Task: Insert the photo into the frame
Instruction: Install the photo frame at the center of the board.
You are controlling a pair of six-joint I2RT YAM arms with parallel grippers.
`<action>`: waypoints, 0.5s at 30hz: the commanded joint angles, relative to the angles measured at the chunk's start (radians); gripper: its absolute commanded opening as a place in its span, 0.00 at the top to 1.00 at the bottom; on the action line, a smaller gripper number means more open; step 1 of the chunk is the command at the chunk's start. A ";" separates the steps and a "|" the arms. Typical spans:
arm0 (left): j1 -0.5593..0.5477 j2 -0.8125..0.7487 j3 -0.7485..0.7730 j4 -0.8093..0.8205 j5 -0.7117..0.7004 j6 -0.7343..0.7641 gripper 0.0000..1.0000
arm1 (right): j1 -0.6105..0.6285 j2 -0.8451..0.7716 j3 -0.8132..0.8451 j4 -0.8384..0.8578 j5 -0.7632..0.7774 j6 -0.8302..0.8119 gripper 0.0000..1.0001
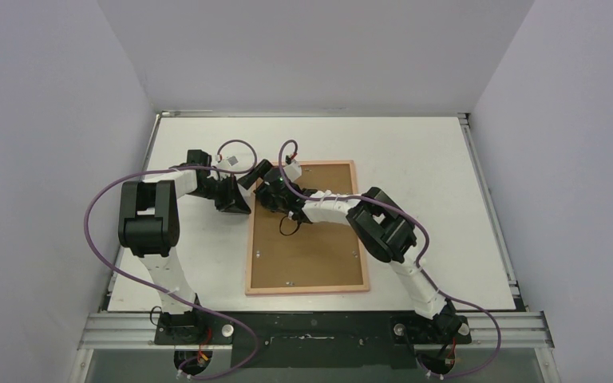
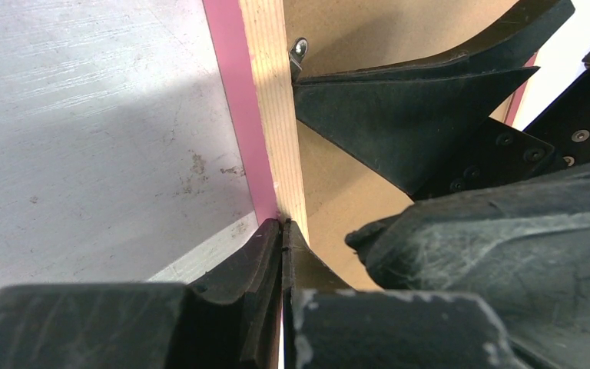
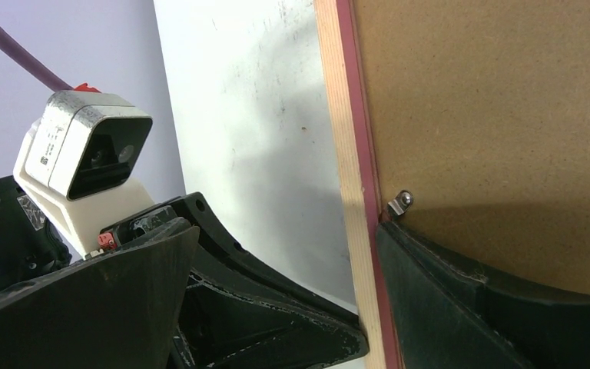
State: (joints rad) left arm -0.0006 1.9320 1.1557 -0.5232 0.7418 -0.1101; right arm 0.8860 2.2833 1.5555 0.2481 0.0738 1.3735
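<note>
- Pale wood rails with a pink edge: the frame [image 1: 307, 289] lies face down in the middle of the white surface [image 1: 431, 207], its near rail closest to the arm bases.
- A brown backing board [image 1: 311, 255] fills the frame. The photo is nowhere in view, and I cannot tell whether it lies beneath the board.
- Further back, at the frame's left rail, the left hand [image 2: 283, 231] is fully closed and holds nothing. Its joined tips touch the rail from the outer side.
- Just beyond, the right hand [image 3: 288, 231] is spread wide and empty, straddling that rail. One finger [image 3: 469, 307] rests on the board, its tip against a small metal tab [image 3: 399, 204].
- Risk: the left hand only braces the frame and does not clamp it, so a push on the tab may slide or twist the whole frame across the smooth surface.
- Risk: the tab is tiny, so the finger may skid off it and scrape the board.
- Risk: both hands crowd one spot, so a move may knock them together or snag a purple cable [image 3: 15, 50].
</note>
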 commanded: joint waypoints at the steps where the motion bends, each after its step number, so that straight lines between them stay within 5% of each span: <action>1: -0.018 0.025 0.005 -0.015 -0.015 0.032 1.00 | 0.009 -0.062 -0.020 0.014 -0.015 -0.045 0.10; 8: -0.007 0.012 0.012 -0.014 -0.018 0.032 1.00 | -0.011 -0.246 -0.216 -0.041 -0.020 -0.138 0.10; 15: -0.005 0.003 0.007 -0.010 -0.018 0.026 1.00 | -0.009 -0.204 -0.193 -0.061 -0.023 -0.159 0.10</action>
State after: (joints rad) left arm -0.0010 1.9320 1.1564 -0.5266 0.7441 -0.1089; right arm 0.8825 2.0777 1.3205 0.1982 0.0521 1.2507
